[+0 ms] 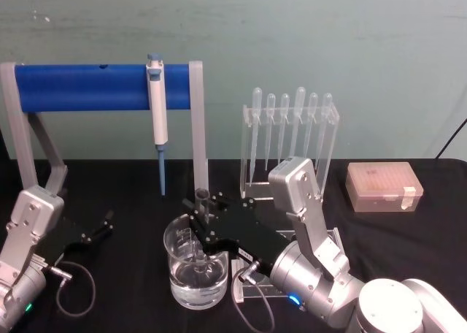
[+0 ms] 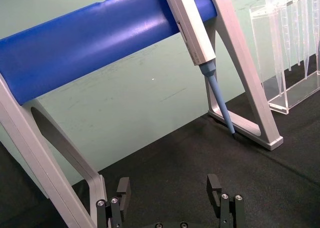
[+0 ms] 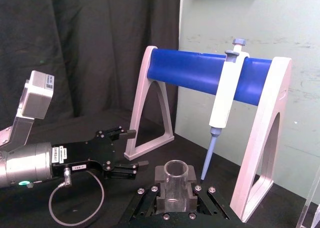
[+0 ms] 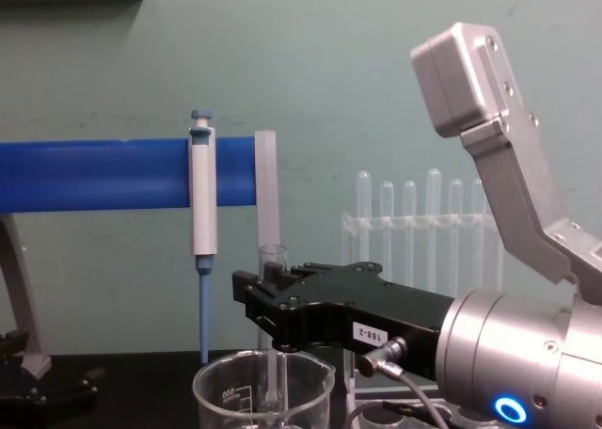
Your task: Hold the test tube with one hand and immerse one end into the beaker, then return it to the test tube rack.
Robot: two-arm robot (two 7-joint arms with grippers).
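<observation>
Blue pipettor stand (image 1: 102, 77) spans the upper left of the head view and plays no part. Right gripper (image 1: 203, 220) reaches from the lower right to frame centre, jaws closed narrowly on the test tube, gripping it below the open rim. Left gripper (image 1: 98, 229) rests at lower left, jaws wide apart and empty, well apart from the work. Beaker (image 1: 175, 271) stands at centre-bottom, directly beneath the right jaws, part-filled with clear liquid. Test tube (image 1: 202, 201) stands upright, long axis vertical, its lower length inside the beaker and apparently reaching the liquid. Assessment: immersion is in hand. Withdrawal should run straight up along the tube's axis to clear the rim before travelling right toward a clear acrylic base (image 1: 257, 293), probably the rack, partly hidden under the right arm.
</observation>
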